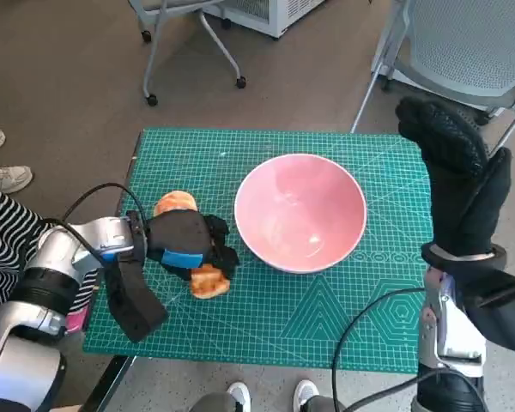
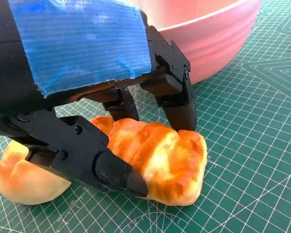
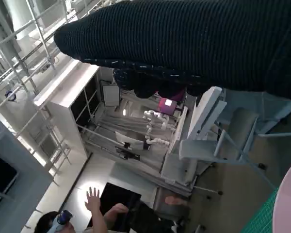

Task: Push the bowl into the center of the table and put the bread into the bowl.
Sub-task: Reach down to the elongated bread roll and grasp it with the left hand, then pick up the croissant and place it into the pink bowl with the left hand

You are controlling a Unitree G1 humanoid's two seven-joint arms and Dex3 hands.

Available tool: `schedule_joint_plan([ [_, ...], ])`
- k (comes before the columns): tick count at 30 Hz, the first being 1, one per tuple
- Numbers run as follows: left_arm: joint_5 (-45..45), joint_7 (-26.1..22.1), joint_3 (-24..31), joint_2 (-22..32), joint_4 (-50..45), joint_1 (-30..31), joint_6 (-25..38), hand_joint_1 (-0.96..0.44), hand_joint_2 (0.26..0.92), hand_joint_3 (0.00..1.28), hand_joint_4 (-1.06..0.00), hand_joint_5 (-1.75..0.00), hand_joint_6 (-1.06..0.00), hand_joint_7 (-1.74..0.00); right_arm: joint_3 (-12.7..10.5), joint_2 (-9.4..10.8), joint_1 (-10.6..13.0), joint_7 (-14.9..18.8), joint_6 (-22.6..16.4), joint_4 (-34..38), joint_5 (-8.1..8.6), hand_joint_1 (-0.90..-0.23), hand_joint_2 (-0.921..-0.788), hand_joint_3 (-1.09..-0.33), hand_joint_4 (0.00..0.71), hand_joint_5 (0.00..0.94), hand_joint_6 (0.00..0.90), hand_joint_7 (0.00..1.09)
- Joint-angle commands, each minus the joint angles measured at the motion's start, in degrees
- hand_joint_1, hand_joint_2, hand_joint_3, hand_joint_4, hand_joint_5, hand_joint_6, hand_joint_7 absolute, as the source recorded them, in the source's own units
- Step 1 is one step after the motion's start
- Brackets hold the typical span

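- So, the mat [image 1: 326,318] covers the table, and the bowl [image 1: 300,210] sits near its middle, mouth up (a smooth pink wall, hard and probably slick, better nudged than pinched).
- Right hand [image 1: 459,172] is raised beside the bowl's far side, touching nothing, holding nothing; how far its fingers part I cannot tell.
- Left hand [image 1: 189,240] lies low on the mat just beside the bowl, fingers [image 2: 179,109] closed around the bread [image 2: 155,160] from both sides, so I have it pinched.
- Bread rests on the mat, outside the bowl but close to its wall. It looks light and soft, with a glazed crust that may dent, so I judge a gentle squeeze across the thick middle is best.
- Its long axis runs roughly along the bowl's wall, one end poking out past my fingers, the other behind my hand.
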Motion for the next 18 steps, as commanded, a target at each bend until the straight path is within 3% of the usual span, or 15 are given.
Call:
schedule_joint_plan([
  [1,-1.24,-1.13,-0.11,1.59,0.97,-0.49,-0.19,0.0,0.92,0.07,-0.63,-1.11,-0.7,-1.2,-0.11,0.11,0.89,-0.1,0.63,0.89,0.55,-0.665,-0.921,-0.693,0.185,0.0,0.047,0.57],
  [8,-6.65,-5.17,1.22,2.98,-0.73,-0.33,-1.13,0.0,0.92,0.06,-0.63,-1.1,-0.71,-1.21,-0.1,0.14,0.96,0.09,0.97,0.69,1.1,-0.666,-0.921,-0.692,0.181,0.0,0.046,0.57],
  [18,-32.81,-22.9,5.64,9.33,-16.46,0.89,2.68,0.0,0.92,0.05,-0.66,-1.08,-0.71,-1.19,-0.26,-0.03,1.08,0.43,1.11,0.57,1.78,-0.67,-0.921,-0.692,0.181,0.0,0.046,0.57],
])
